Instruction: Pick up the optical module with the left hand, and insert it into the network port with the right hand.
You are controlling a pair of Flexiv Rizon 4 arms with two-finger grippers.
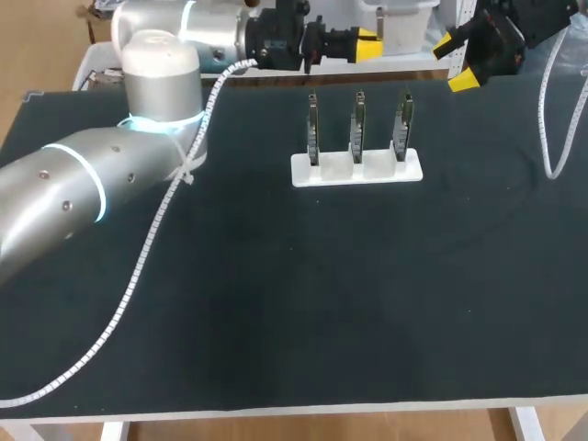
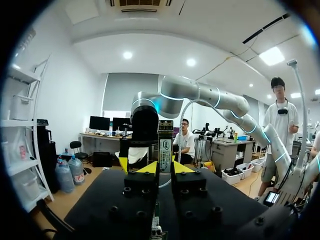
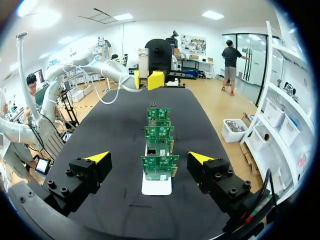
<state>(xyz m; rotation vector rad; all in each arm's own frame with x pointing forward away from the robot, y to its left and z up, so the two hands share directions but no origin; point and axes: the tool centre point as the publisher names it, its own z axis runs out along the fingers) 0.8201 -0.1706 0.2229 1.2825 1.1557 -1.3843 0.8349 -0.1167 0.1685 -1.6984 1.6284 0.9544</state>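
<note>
- The slim silver optical module [image 2: 165, 150] was clenched between the fingers of the left hand [image 2: 164, 167], above the far edge of the black counter [image 1: 276, 294].
- The right hand [image 3: 149, 158] was spread wide and released, above the far edge toward the right.
- Three green circuit boards [image 3: 159, 132] were stood upright in a white base [image 3: 156, 186] near the far edge.

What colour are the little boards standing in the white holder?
The circuit boards are green; clearest in the right wrist view.

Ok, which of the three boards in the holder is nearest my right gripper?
The board at the right end of the white holder: the right gripper hangs past that end, while the middle board and left board stand farther off.
</note>
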